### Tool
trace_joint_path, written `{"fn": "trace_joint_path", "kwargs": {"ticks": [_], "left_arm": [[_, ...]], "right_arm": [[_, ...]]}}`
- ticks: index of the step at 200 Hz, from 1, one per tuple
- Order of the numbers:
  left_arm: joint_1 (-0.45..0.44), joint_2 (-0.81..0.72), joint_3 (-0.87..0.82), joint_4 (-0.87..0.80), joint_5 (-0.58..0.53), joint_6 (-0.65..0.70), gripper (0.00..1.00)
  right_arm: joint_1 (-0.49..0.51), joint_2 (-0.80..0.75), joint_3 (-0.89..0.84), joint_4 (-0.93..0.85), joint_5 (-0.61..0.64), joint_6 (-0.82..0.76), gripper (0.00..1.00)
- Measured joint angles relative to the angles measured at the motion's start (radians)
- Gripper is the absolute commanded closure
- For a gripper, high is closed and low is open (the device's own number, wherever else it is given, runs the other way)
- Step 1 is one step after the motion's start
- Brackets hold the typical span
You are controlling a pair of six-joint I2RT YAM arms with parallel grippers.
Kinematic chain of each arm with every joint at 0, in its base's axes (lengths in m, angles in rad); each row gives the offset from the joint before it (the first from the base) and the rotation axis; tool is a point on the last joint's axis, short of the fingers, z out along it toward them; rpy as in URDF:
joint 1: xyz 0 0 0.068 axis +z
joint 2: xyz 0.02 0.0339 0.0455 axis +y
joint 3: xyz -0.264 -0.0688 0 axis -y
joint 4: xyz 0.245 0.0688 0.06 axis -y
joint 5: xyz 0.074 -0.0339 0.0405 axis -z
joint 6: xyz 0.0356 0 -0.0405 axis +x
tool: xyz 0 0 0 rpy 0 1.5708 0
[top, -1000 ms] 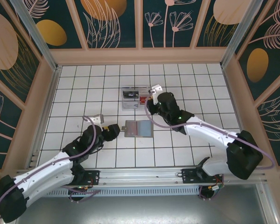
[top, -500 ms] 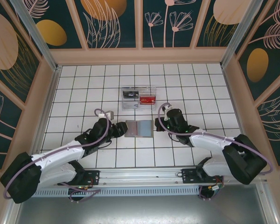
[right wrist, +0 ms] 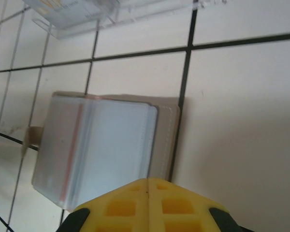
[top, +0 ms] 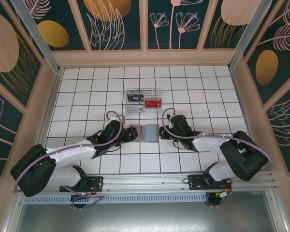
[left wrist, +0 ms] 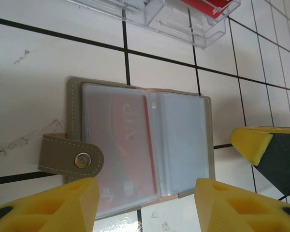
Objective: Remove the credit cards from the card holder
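Note:
The card holder (top: pixel 144 132) lies open and flat on the white tiles, grey with clear sleeves (left wrist: pixel 181 137). A reddish card (left wrist: pixel 128 140) shows through its left sleeve, and the snap tab (left wrist: pixel 71 155) sticks out on the left. My left gripper (top: pixel 127 135) sits at the holder's left edge, open, its yellow fingers (left wrist: pixel 63 205) straddling the near edge of the holder (left wrist: pixel 135 96) without touching it. At the holder's right edge (right wrist: pixel 166 135) is my right gripper (top: pixel 163 131), shut with nothing in it (right wrist: pixel 147 183).
A clear plastic tray (top: pixel 144 100) stands just behind the holder, with a dark card (top: pixel 135 98) and a red card (top: pixel 153 102) in it. The tray's edge (left wrist: pixel 183 34) is about one tile from the holder. Wooden walls ring the tiled floor.
The left gripper has slid right up to the holder's left edge. The right gripper came down from beside the tray to the holder's right edge.

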Motion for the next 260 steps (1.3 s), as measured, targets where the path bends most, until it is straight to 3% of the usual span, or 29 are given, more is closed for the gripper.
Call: {"fn": "trace_joint_path", "kwargs": {"ticks": [60,260], "left_arm": [[-0.012,0.088,0.028,0.021,0.001,0.000,0.44],[-0.015,0.217,0.095,-0.033,-0.056,0.000,0.47]], "right_arm": [[-0.002,0.078,0.005,-0.004,-0.018,0.011,0.91],[-0.003,0.101,0.029,-0.009,-0.036,0.011,0.90]]}}
